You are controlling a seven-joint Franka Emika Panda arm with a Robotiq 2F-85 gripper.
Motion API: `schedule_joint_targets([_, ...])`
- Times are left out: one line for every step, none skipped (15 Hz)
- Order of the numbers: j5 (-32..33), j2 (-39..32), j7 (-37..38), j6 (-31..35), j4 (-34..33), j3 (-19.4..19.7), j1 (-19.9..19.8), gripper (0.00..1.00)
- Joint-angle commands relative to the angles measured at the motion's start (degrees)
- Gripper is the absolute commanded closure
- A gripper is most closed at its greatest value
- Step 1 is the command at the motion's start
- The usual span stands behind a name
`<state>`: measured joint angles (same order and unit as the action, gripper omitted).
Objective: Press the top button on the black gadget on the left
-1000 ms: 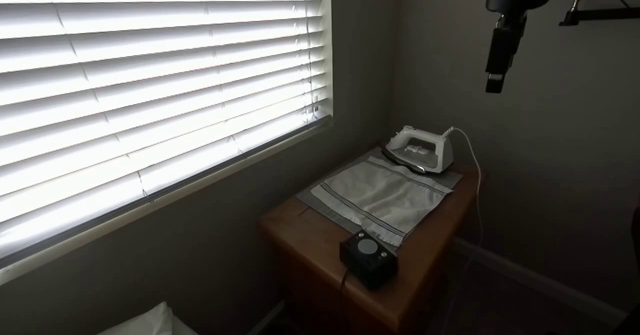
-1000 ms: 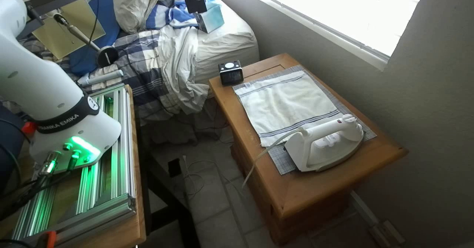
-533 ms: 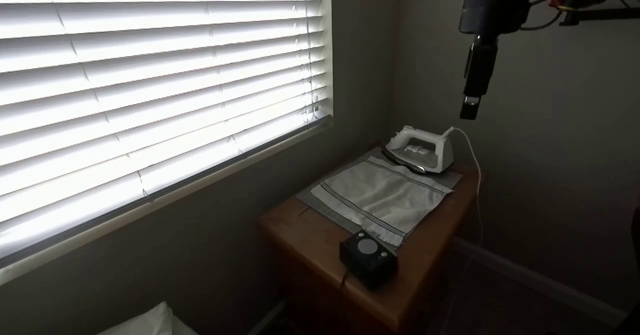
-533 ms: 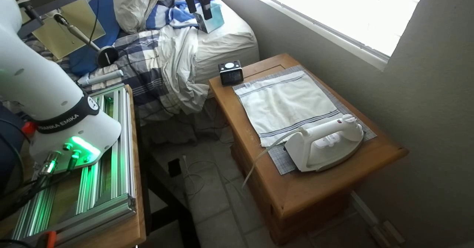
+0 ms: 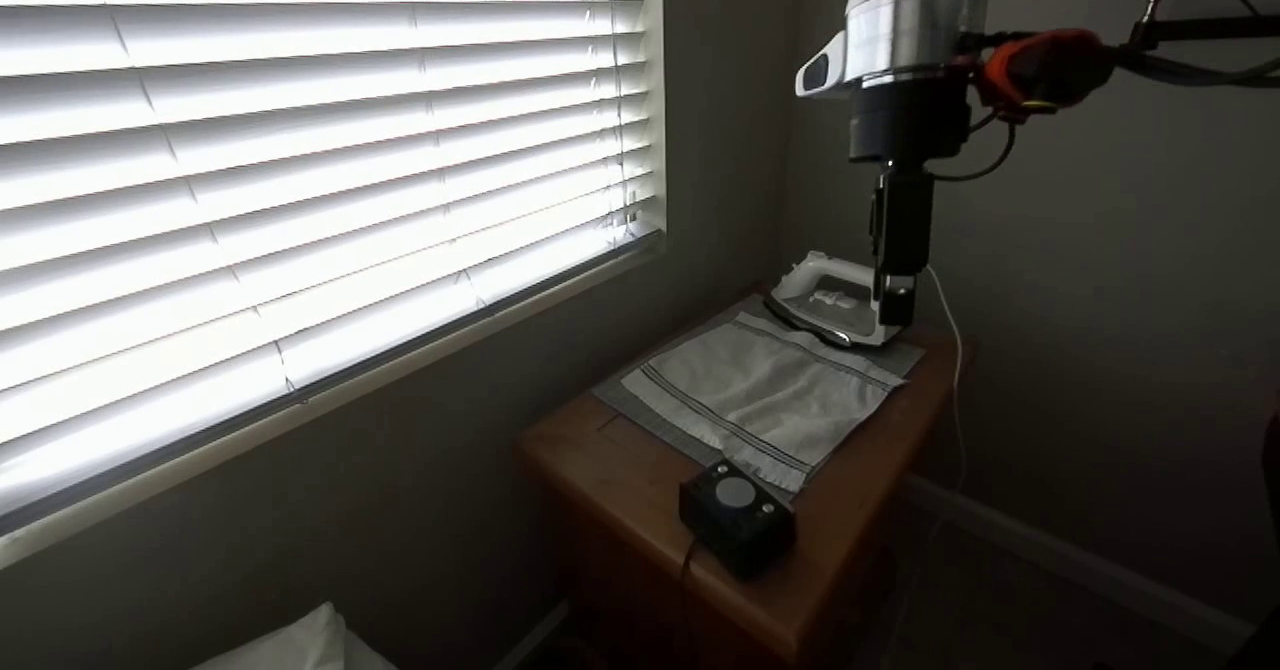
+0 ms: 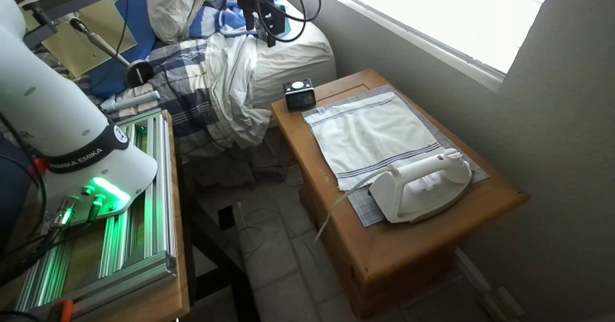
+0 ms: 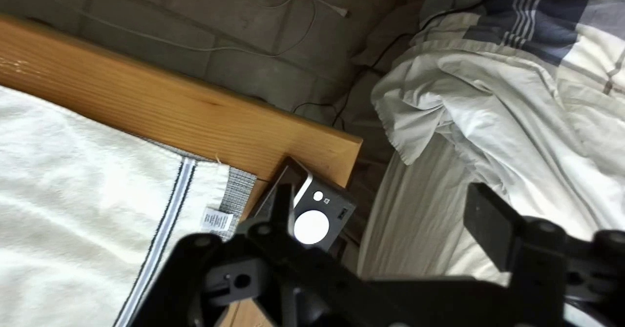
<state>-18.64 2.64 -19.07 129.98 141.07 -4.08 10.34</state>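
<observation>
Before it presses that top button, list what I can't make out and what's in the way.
One end of the black gadget: wrist view, behind the gripper.
Gadget's front face: in an exterior view, too dark for detail.
Print on the white tag: wrist view, too small.
Rear of the white iron: in an exterior view, partly behind the gripper.
The arm: both exterior views, partly cut off by picture edges.
</observation>
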Motion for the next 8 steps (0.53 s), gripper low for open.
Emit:
schedule_joint_targets([-3.2, -9.4, -4.1, -3.2, -7.5, -1.0, -1.2, 0.4])
schedule_joint_targets([-2.6, -11.5, -4.0, -2.6, -8.8, -1.5, -1.6, 0.47])
schedule_joint_targets([-2.4, -13.5, -3.7, -1.6, -10.1, -1.8, -2.0, 0.55])
schedule_joint_targets([-3.0, -15.3, -4.4, -1.8, -11.5, -2.3, -2.5, 0.62])
schedule_joint_targets([-3.6, -17.4, -5.0, -1.8, -13.0, -2.8, -3.0, 0.69])
schedule_joint_targets([-3.6, -19.3, -5.2, -1.6, -14.4, -3.3, -3.5, 0.76])
schedule_joint_targets([-3.0, -21.0, -5.0, -1.2, -15.7, -3.6, -3.9, 0.84])
schedule_joint_targets([-2.4, -22.7, -4.5, -0.4, -16.8, -3.8, -4.3, 0.9])
